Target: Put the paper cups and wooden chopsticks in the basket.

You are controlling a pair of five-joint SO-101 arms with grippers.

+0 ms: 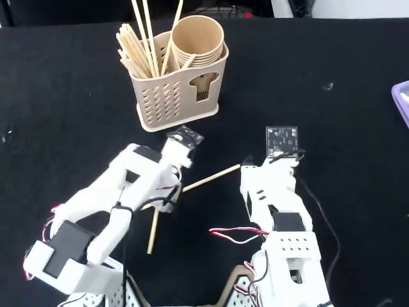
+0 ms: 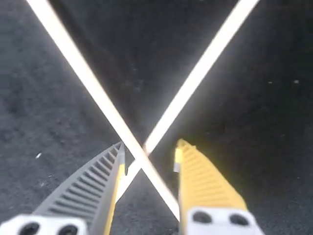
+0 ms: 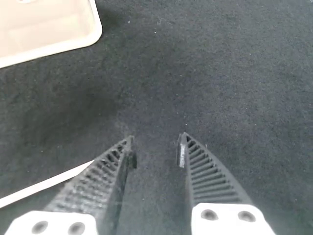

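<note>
Wooden loose chopsticks [image 1: 211, 178], two of them, lie crossed on the black tabletop [image 1: 319, 64] toward its near edge, about the middle. The basket [image 1: 172, 96] stands toward the far edge, left of middle. It holds a bundle of sticks in one compartment and stacked paper cups [image 1: 198, 38] in the other.

The left pincer [image 2: 150, 147] is spread, low over the crossing point, one finger on each side.

The right pincer [image 3: 155, 139] is also spread, empty, over bare cloth. One stick's end lies just beside it.

Step in hand, judged: grasp both loose sticks together at the crossing.
- Closing right on the crossing risks scissoring them apart.
- Better not to slide along the stick that seems to lie on top, away from the crossing.
- Close across both at once so they won't swing.
- Lift clear, tip them upright, release over the stick compartment.
</note>
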